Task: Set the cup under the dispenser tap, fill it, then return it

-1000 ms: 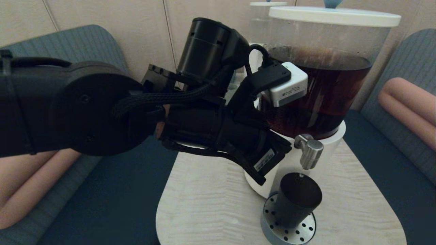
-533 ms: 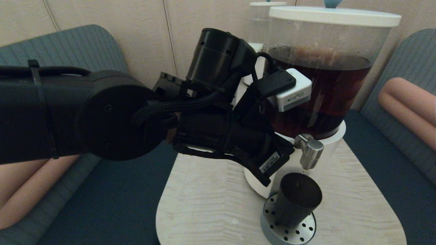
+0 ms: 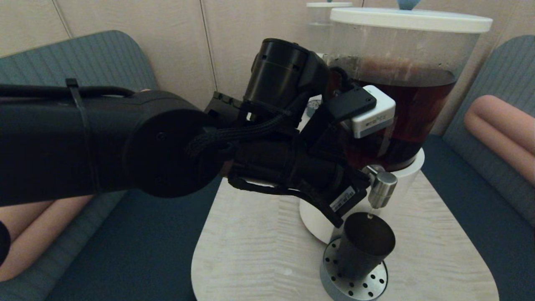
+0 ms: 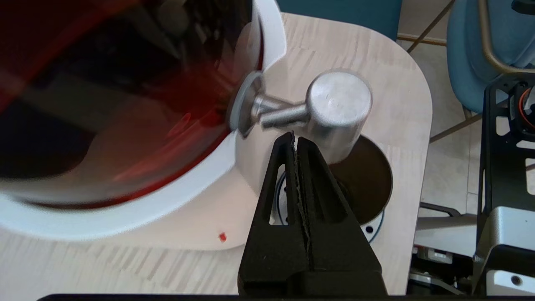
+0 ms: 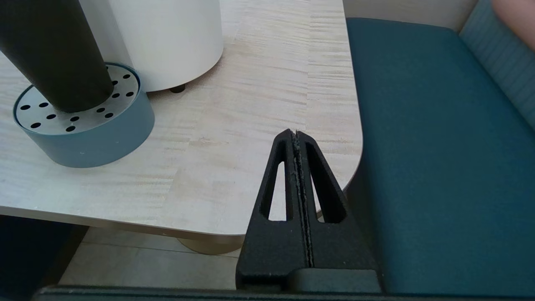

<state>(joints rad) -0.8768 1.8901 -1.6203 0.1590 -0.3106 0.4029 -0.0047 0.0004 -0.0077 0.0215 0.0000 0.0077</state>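
The dark tapered cup (image 3: 365,246) stands upright on the round perforated drip tray (image 3: 355,286), right under the brushed-steel dispenser tap (image 3: 381,188). My left arm (image 3: 167,150) reaches across from the left. Its gripper (image 4: 294,136) is shut and empty, its tips just beside the tap's stem (image 4: 276,115) and above the cup's mouth (image 4: 368,179). My right gripper (image 5: 296,133) is shut and empty, low by the table's right front corner. From there the cup (image 5: 54,54) and tray (image 5: 96,138) show off to one side.
The big dispenser's tank (image 3: 401,104) holds dark brown liquid on a white base (image 5: 167,37). A second dispenser with a clear tank (image 3: 322,25) stands behind it. Teal benches (image 5: 439,146) flank the small pale wooden table (image 3: 259,259).
My left arm has moved right, bringing its shut gripper closer to the tap. The cup has stayed on the tray.
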